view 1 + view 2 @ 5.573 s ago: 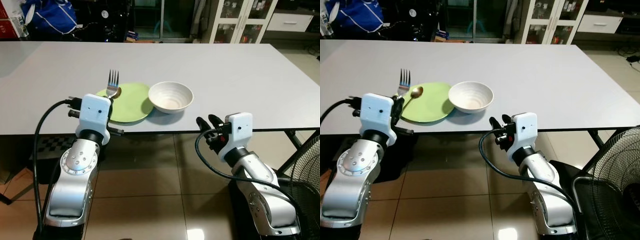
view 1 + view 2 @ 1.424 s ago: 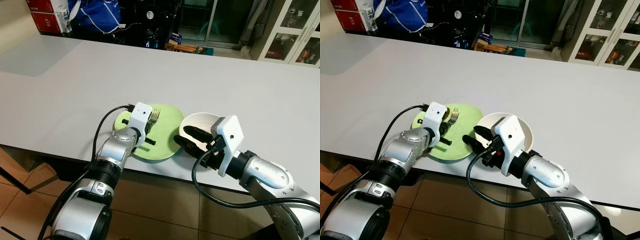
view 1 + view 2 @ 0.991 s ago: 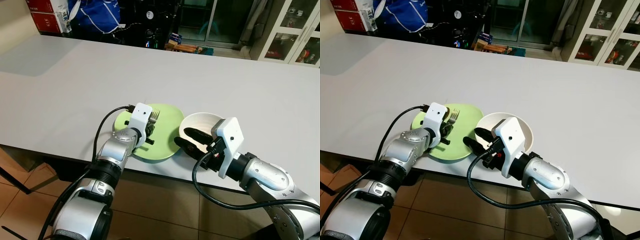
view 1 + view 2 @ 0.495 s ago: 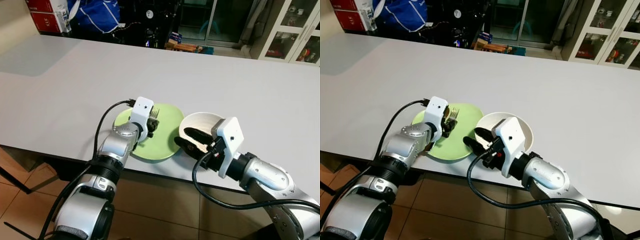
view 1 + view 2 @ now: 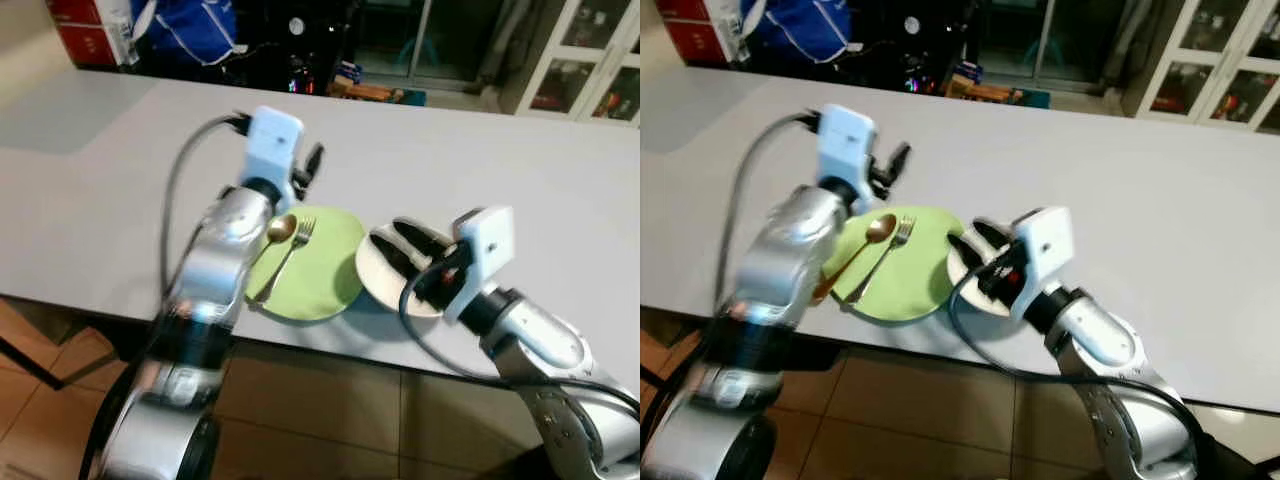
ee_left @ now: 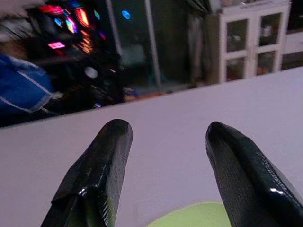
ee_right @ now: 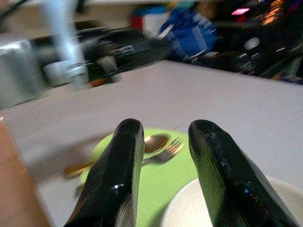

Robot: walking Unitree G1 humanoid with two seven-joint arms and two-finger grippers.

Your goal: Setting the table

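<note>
A green plate (image 5: 318,278) lies near the table's front edge. A silver fork (image 5: 290,257) and a gold spoon (image 5: 277,232) rest on it side by side. A white bowl (image 5: 385,285) sits against the plate's right side. My left gripper (image 5: 313,160) is raised above the table behind the plate, open and empty (image 6: 165,132). My right gripper (image 5: 405,248) hovers low over the bowl, open, fingers pointing toward the plate (image 7: 163,127). In the right wrist view, the fork (image 7: 166,153) and spoon (image 7: 154,141) lie just beyond the fingertips.
The grey table (image 5: 520,170) stretches wide and bare behind and to both sides. Beyond its far edge are a blue bag (image 5: 190,25) and white glass-door cabinets (image 5: 590,50). Tiled floor (image 5: 330,400) lies below the front edge.
My left gripper has let go of the fork, which now lies beside the spoon on the plate, and has lifted up and back, open. The right gripper stays at the bowl.
</note>
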